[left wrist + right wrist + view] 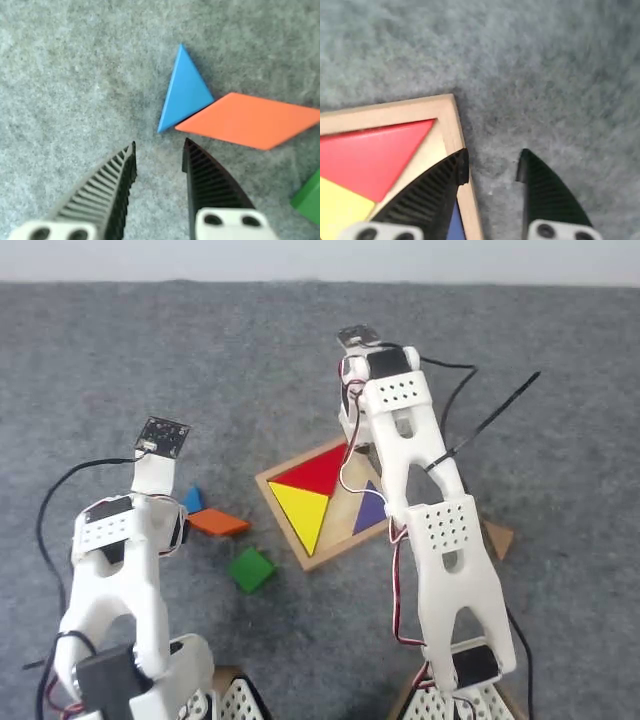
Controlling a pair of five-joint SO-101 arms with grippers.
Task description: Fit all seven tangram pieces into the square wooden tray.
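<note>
Tangram tray [285, 527] sits on the surface [120, 360], holding the red [315, 472], yellow [305, 512] and purple [370, 508] pieces. My left gripper [159, 145] is open and empty near the blue triangle [185, 90]. That triangle touches the orange parallelogram [250, 120], so I might drag both. My right gripper [492, 157], also open, has one finger over the tray rim and could shove it.

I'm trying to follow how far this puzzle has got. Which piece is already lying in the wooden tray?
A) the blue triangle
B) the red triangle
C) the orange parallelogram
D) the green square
B: the red triangle lies inside the frame of the wooden tray, while the green square, orange parallelogram and blue triangle lie out on the grey mat beside it.
</note>
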